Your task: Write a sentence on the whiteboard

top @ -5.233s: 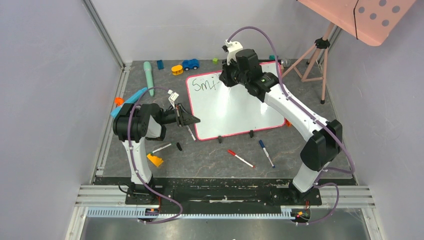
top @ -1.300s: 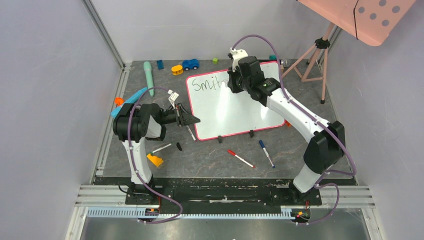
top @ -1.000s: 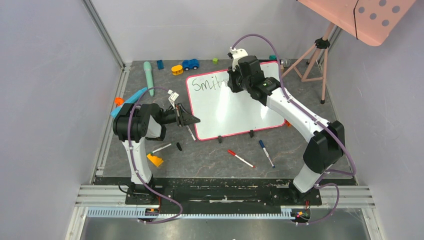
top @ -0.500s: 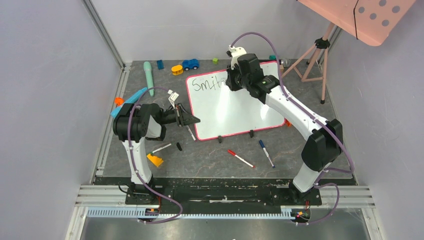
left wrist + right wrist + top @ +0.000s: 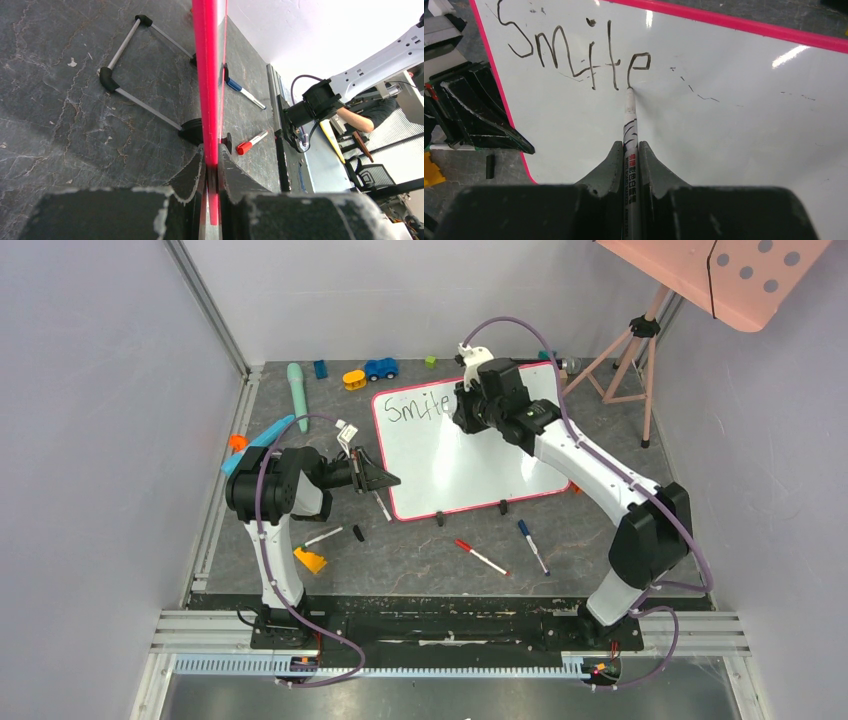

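Note:
The whiteboard (image 5: 470, 455) with its pink-red frame stands tilted on the dark table; it also fills the right wrist view (image 5: 724, 100). Black writing reading roughly "Smite" (image 5: 418, 406) runs along its top left, also in the right wrist view (image 5: 574, 55). My right gripper (image 5: 466, 410) is shut on a white marker (image 5: 630, 125), whose tip touches the board at the last letter. My left gripper (image 5: 385, 481) is shut on the board's left frame edge (image 5: 206, 90), seen edge-on in the left wrist view.
A red marker (image 5: 481, 557) and a blue marker (image 5: 532, 545) lie in front of the board, and another marker (image 5: 322, 537) with a black cap (image 5: 357, 533) and an orange piece (image 5: 311, 560) at the left. Toys (image 5: 380, 368) and a teal tool (image 5: 297, 395) lie at the back. A pink tripod (image 5: 630, 350) stands at the right.
My right gripper has moved right along the top line of the board. The writing has grown from "Smi+" to roughly "Smite". My left arm has not moved.

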Controlling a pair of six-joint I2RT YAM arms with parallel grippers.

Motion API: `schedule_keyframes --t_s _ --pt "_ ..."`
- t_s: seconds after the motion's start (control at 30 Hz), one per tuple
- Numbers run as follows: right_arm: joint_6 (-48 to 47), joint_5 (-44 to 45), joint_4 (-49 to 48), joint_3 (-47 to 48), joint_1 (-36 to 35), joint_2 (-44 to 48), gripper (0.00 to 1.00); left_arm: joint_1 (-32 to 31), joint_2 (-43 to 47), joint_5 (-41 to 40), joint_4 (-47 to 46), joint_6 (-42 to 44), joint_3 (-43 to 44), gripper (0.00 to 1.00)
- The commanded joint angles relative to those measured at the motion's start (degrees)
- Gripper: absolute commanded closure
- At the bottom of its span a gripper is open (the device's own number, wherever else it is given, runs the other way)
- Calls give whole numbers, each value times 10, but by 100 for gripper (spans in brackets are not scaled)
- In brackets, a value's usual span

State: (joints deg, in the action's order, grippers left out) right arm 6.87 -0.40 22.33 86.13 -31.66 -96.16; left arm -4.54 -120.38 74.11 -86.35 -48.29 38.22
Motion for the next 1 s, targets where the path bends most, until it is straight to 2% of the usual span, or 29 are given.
schedule_keyframes --t_s 0.0,0.17,0.47,0.67,0.97 --pt "-1 31 0 -24 5 20 100 -2 -2 24 -29 30 -8 97" --pt "-3 62 2 -23 5 30 100 -2 -1 24 -29 31 -7 97" --pt "-11 47 -12 -8 9 64 100 -1 1 19 -29 29 -8 98" --pt "-13 23 -55 -73 29 139 100 -1 0 17 -29 26 -8 98" --pt "4 105 -67 -148 35 213 100 -1 2 16 -29 30 -12 98"
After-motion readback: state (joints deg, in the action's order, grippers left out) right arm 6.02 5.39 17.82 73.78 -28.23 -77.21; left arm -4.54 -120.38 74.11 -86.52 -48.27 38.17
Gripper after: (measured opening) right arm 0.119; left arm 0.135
